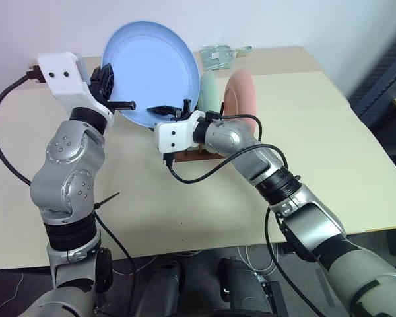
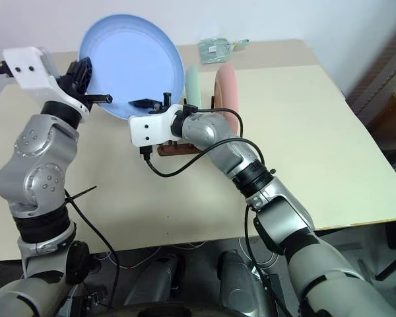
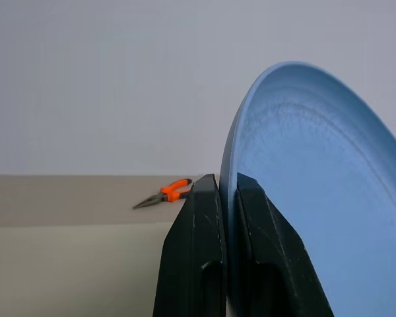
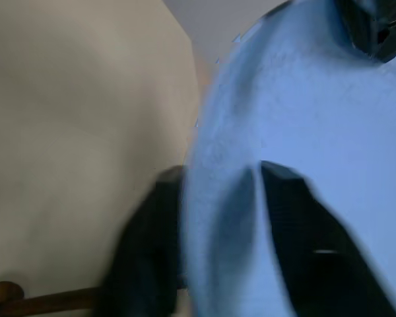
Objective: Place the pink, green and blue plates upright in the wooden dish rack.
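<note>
The blue plate (image 1: pixel 152 66) is held in the air, tilted up on edge, above the table's back left. My left gripper (image 1: pixel 113 91) is shut on its left rim; the left wrist view shows the two black fingers (image 3: pixel 201 224) pinching the rim of the plate (image 3: pixel 317 198). My right gripper (image 1: pixel 173 109) is at the plate's lower rim (image 4: pixel 297 119). The green plate (image 1: pixel 209 89) and the pink plate (image 1: pixel 241 92) stand upright side by side in the wooden dish rack (image 1: pixel 191 156), just right of and behind my right gripper.
The beige table (image 1: pixel 317 165) has open surface to the right and front of the rack. A small clear packet (image 1: pixel 218 54) lies at the back edge. Orange-handled pliers (image 3: pixel 165 195) lie far back on the table.
</note>
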